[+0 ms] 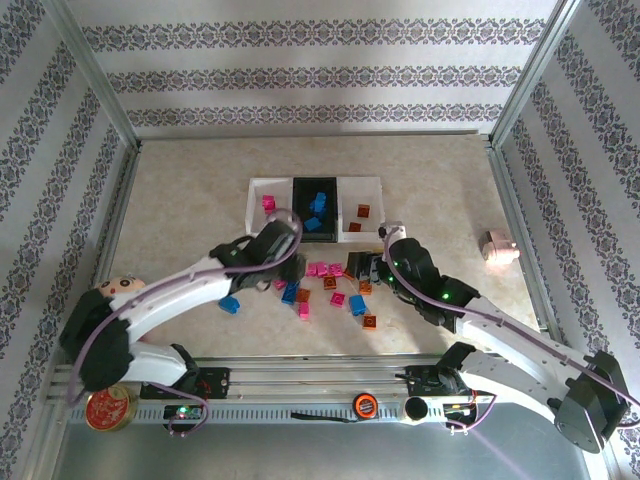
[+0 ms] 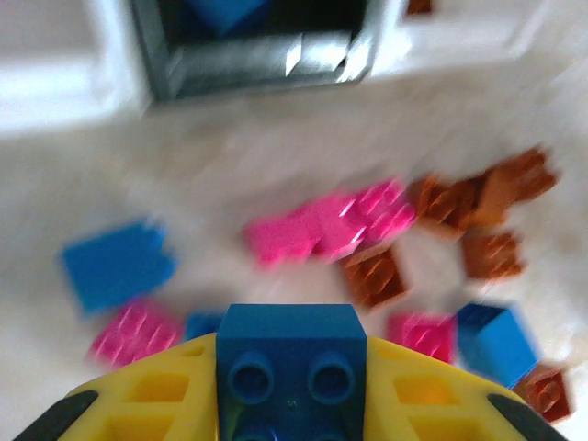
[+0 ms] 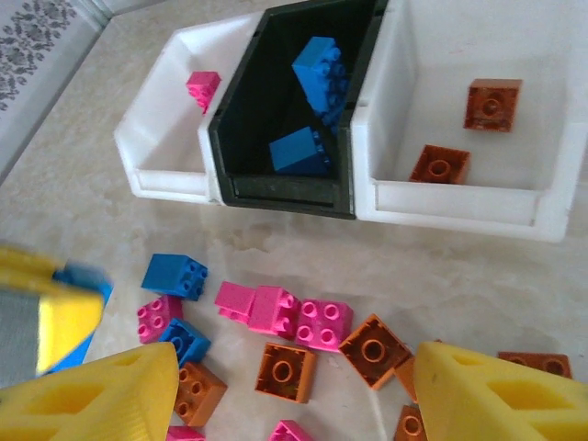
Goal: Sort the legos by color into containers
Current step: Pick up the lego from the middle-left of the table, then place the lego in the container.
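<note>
Top external: fixed high above and behind the arm bases, tilted down and forward over the whole desk (image 1: 180,200). Far enough back to take in both arms, the containers (image 1: 365,182) and the loose legos (image 1: 329,283) in front of them.

Left wrist: low and very close over the desk, facing forward past the left gripper (image 2: 292,367) and the blue lego (image 2: 289,326) in it at the bottom edge, toward the black middle container (image 2: 257,78); blurred.

Right wrist: higher, looking steeply down and forward between the fingers of the right gripper (image 3: 294,404), all three containers in frame.

Overlap across all three views on the loose legos and the black middle container.
</note>
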You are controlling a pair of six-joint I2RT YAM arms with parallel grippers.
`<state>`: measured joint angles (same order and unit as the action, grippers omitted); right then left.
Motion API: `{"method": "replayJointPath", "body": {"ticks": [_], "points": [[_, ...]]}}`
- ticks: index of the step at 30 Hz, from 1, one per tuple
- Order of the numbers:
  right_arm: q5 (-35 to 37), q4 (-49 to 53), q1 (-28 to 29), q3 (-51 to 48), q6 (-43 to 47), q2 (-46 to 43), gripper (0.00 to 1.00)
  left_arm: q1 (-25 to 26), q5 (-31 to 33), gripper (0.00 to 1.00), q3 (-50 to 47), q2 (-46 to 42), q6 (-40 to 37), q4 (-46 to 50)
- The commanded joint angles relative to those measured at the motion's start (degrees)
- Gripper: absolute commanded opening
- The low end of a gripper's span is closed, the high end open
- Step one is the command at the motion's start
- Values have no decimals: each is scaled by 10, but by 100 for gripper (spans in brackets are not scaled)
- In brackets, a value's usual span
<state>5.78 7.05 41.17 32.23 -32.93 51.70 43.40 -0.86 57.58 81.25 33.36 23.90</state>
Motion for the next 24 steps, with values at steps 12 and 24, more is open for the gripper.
{"method": "replayJointPath", "body": {"ticks": [12,24], "points": [[19,38,-7,-27,-24,-33,69,-98,-43,33,301,311,-102,-25],[1,52,-7,-25,-24,-27,73,-126,-65,66,309,297,-75,-55]]}}
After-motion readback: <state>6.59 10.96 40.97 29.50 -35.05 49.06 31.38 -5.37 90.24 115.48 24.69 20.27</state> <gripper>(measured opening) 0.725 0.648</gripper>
